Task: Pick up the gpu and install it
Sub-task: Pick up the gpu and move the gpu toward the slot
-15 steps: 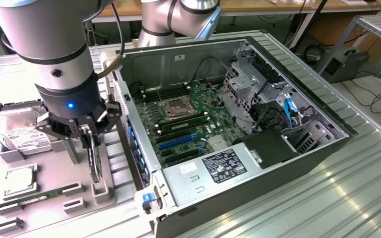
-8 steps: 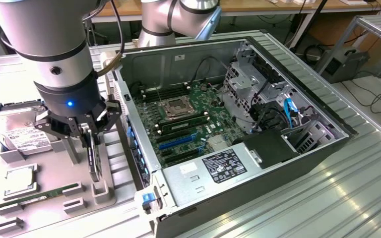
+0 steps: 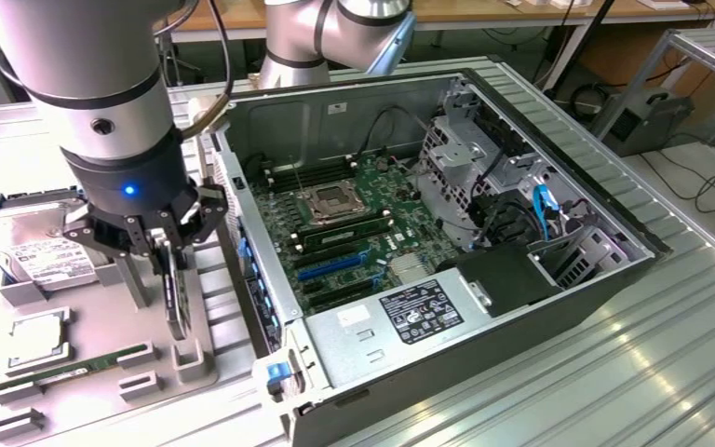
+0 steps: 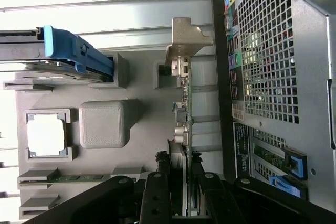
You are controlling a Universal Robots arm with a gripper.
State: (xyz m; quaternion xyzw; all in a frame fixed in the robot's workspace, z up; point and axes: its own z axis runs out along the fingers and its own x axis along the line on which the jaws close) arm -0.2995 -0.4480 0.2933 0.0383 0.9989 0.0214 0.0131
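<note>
At the exterior view's left, your gray tray (image 3: pixel 90 410) carries the hard drive (image 3: pixel 34 247), the processor (image 3: pixel 37 337) and the memory stick (image 3: pixel 72 368). Just right of them, the gripper (image 3: pixel 174 256) sits low over the tray. Its fingers (image 4: pixel 160 187) are closed narrowly on the gpu (image 3: pixel 180 303), which stands on edge, with its silver bracket (image 4: pixel 186 38) at the end away from the fingers. Further right, you have the open computer case (image 3: pixel 557 279) lying on the tabletop (image 3: pixel 618 372), with its motherboard (image 3: pixel 345 233) facing up.
</note>
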